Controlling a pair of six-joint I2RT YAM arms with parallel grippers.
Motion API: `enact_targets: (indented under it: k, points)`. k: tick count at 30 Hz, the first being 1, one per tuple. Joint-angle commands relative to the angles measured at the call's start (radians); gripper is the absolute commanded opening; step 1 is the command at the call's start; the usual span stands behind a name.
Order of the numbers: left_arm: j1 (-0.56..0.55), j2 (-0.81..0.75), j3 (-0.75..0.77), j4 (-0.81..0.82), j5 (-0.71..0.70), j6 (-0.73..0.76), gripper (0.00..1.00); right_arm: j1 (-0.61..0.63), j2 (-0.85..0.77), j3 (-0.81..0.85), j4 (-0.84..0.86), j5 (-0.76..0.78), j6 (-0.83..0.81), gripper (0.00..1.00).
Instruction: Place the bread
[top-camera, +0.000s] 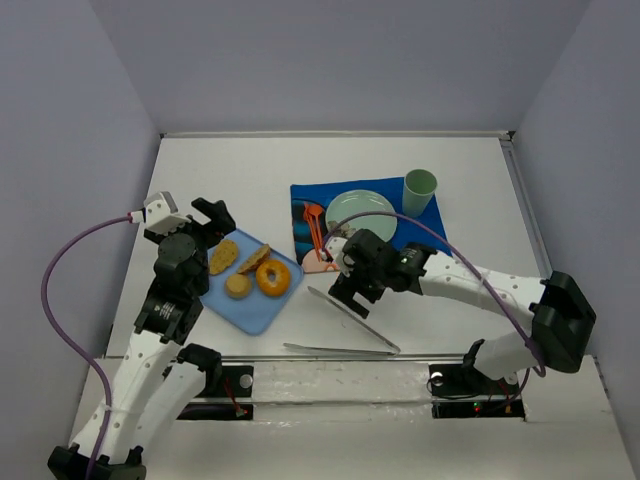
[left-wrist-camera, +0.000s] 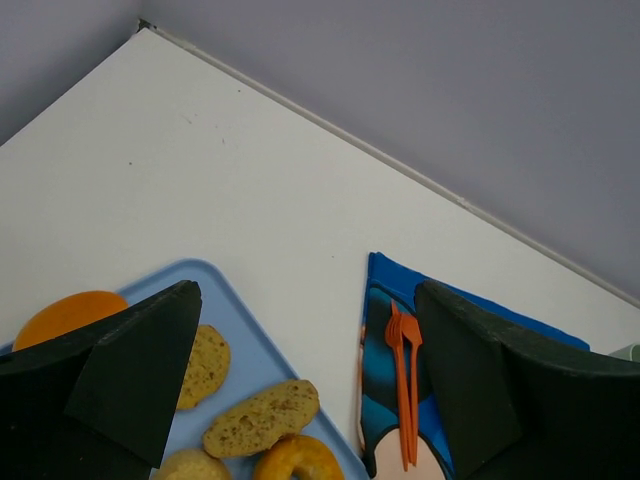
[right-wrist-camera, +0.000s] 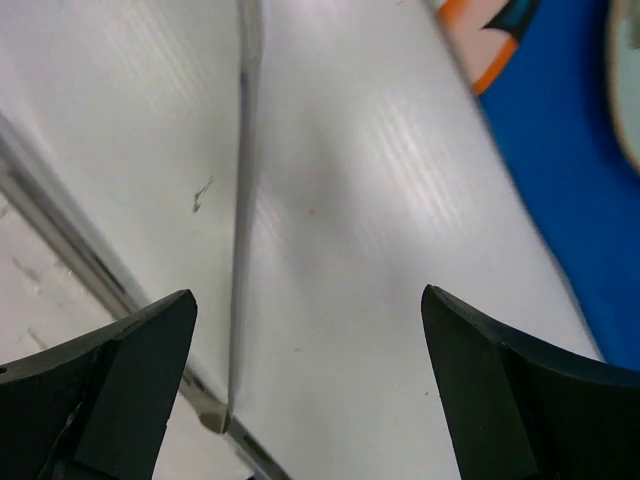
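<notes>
— The table (top-camera: 250, 180) is matte white, with a pale lilac wall (top-camera: 330, 60) behind it. What lies on it?

— A smooth light-blue tray (left-wrist-camera: 258, 362) holds crusty, speckled bread slices (left-wrist-camera: 262, 418) and a glossy ring bagel (left-wrist-camera: 297, 462). They lie well below the left gripper (left-wrist-camera: 307, 300), whose jaws stand wide apart and touch nothing.

— And the right gripper (right-wrist-camera: 308, 298)?

— It gapes just as wide and is empty. It hovers over thin, shiny metal tongs (right-wrist-camera: 241, 200) lying on the table. A blue placemat (right-wrist-camera: 560, 180) shows beyond its right finger.
</notes>
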Motion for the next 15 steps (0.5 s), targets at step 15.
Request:
enact_targets:
  k: [15]
  points:
    - [0.002, 0.006, -0.014, 0.061, -0.007, 0.009, 0.99, 0.180, 0.127, 0.096, -0.271, -0.197, 0.037, 1.00]
